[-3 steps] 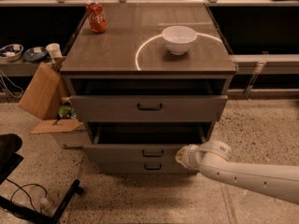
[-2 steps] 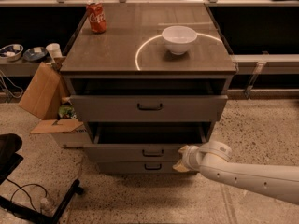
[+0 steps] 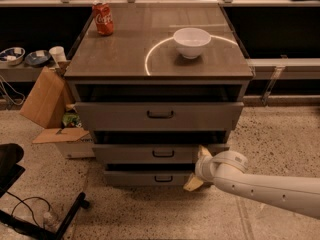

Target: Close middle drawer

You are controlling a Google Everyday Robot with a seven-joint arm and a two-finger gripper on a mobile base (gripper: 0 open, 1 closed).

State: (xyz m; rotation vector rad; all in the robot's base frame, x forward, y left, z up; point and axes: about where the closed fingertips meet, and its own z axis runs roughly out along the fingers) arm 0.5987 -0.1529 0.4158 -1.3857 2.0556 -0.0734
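Gripper: spread, empty, at right end of middle drawer | push flat, straight inward (off-centre contact may skew it)

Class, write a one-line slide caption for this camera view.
Robot gripper at the right end of the partly open middle drawer; white bowl and red can stand on the cabinet top.
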